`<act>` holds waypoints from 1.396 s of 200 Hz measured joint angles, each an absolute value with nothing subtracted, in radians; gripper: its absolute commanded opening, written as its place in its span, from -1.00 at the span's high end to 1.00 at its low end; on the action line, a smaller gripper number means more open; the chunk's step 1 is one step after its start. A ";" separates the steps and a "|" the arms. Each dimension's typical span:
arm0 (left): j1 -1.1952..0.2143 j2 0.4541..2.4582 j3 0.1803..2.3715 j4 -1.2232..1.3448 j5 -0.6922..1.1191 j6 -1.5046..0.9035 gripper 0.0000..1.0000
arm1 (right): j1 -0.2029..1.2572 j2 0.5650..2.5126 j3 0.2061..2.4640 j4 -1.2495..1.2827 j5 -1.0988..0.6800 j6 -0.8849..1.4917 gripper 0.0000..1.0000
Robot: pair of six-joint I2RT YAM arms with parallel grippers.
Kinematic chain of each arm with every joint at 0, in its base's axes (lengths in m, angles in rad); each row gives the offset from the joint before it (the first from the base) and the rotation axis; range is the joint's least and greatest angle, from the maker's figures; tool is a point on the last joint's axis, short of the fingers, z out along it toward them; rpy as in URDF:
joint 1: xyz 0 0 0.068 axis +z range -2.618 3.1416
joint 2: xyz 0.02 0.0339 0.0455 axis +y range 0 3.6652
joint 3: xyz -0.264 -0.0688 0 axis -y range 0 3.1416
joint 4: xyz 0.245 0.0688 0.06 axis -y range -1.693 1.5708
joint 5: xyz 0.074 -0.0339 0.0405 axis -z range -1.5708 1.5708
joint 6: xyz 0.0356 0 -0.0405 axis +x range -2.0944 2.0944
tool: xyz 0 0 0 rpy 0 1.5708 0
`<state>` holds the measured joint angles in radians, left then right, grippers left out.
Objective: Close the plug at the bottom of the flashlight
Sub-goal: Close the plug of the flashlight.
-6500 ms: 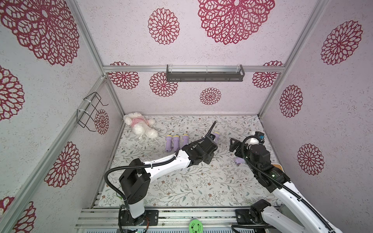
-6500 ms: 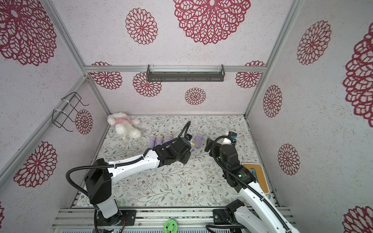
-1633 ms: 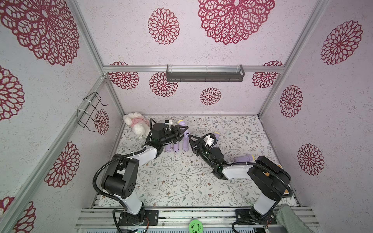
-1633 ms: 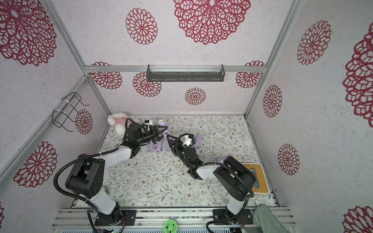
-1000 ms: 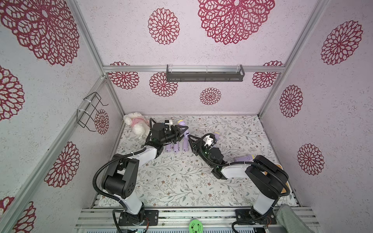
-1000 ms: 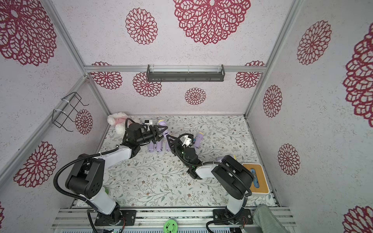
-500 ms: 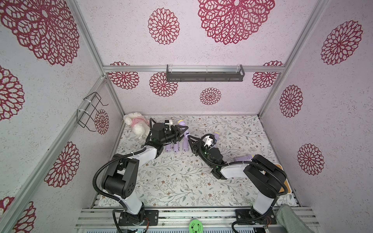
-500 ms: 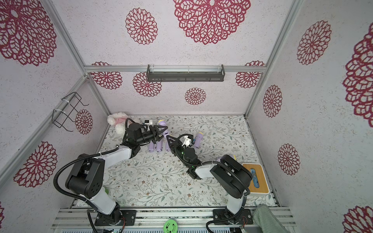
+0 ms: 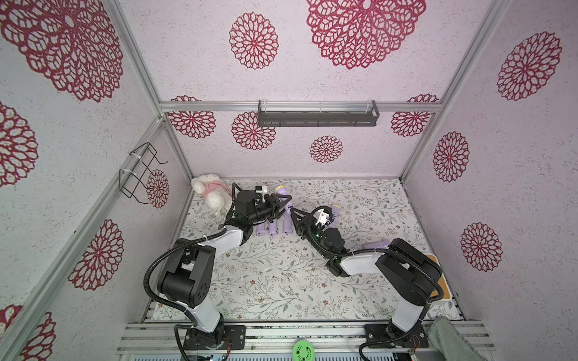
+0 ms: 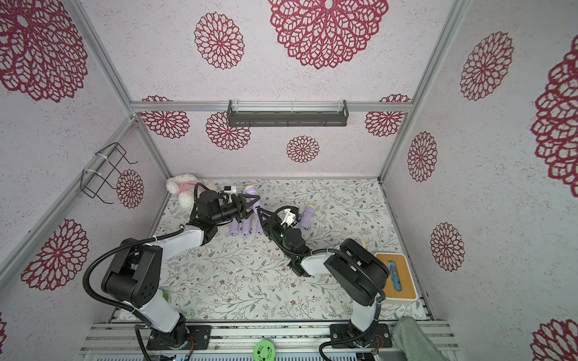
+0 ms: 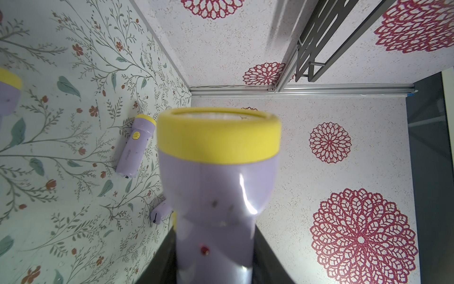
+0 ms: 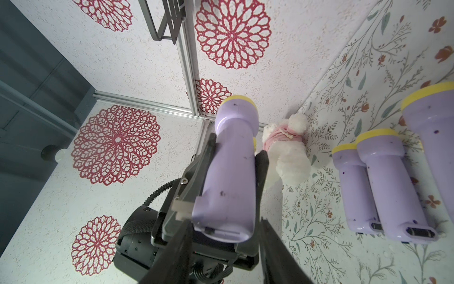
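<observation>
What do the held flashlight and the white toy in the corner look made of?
The held flashlight: likely moulded plastic, glossy; it shows a sharp highlight. Its yellow rim looks matte. The white toy: plush fabric by its fluffy pile; pink wrap possibly knit.

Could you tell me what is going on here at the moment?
The left gripper holds a purple flashlight off the table. The right gripper has its open jaws on either side of the flashlight's bottom end. More flashlights lie on the table.
</observation>
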<state>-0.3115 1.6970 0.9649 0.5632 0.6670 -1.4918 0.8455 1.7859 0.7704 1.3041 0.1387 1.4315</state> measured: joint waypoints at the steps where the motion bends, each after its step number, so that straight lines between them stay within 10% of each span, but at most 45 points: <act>1: -0.311 1.697 0.965 0.564 0.667 -1.492 1.00 | 0.846 1.786 0.770 1.304 0.139 1.431 0.10; 279: -0.316 1.697 0.965 0.564 0.657 -1.489 1.00 | 0.846 1.827 0.774 1.367 0.155 1.464 0.26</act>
<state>-0.3161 1.6970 0.9649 0.5640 0.6567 -1.4887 0.8459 1.8275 0.7738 1.3670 0.1547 1.4635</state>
